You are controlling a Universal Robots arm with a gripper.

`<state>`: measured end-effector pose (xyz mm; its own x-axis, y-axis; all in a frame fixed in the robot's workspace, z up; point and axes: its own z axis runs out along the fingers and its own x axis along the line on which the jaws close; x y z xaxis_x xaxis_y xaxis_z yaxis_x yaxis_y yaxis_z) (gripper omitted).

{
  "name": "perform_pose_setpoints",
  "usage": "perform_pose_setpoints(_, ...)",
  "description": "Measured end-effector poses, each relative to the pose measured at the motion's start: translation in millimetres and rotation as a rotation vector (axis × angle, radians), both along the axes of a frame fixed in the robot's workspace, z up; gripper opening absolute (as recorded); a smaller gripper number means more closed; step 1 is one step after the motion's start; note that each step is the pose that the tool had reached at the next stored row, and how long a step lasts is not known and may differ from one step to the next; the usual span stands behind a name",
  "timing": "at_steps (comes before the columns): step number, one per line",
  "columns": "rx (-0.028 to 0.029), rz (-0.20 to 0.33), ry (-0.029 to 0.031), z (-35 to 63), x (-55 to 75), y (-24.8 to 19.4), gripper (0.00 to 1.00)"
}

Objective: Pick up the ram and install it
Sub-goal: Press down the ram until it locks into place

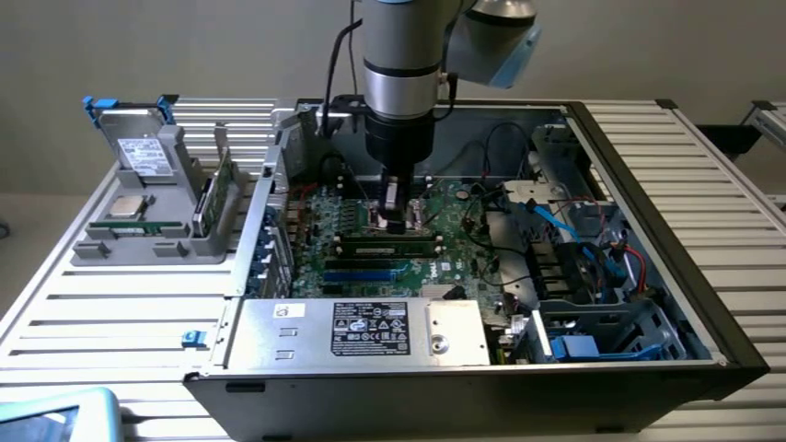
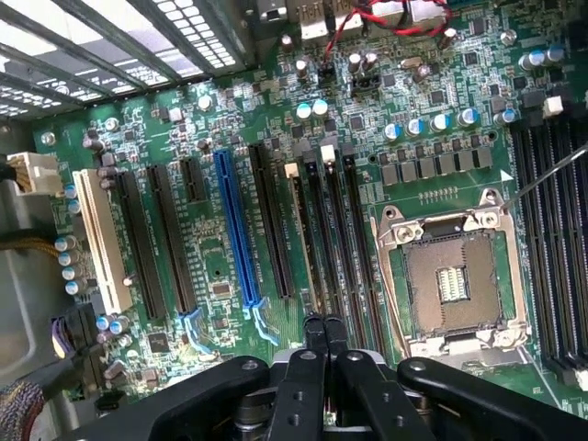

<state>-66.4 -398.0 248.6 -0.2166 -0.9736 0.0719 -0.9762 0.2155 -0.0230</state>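
Gripper [image 2: 323,323] closed, empty, low over the motherboard [image 2: 230,138]; a ram [image 1: 390,246] sits in its slot.

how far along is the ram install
Done: the ram stands in a slot on the motherboard, no longer carried. In hand: the gripper is shut, with its tips right over the ram's top edge; whether they touch can't be told. Left: whether the ram is fully seated can't be told, and the gripper is not yet out of the case.
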Motion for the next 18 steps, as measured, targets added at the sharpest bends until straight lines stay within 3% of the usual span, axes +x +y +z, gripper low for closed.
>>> perform_pose_setpoints(18, 0.0, -0.266, 0.0, 0.0, 0.0, 0.0, 0.11)
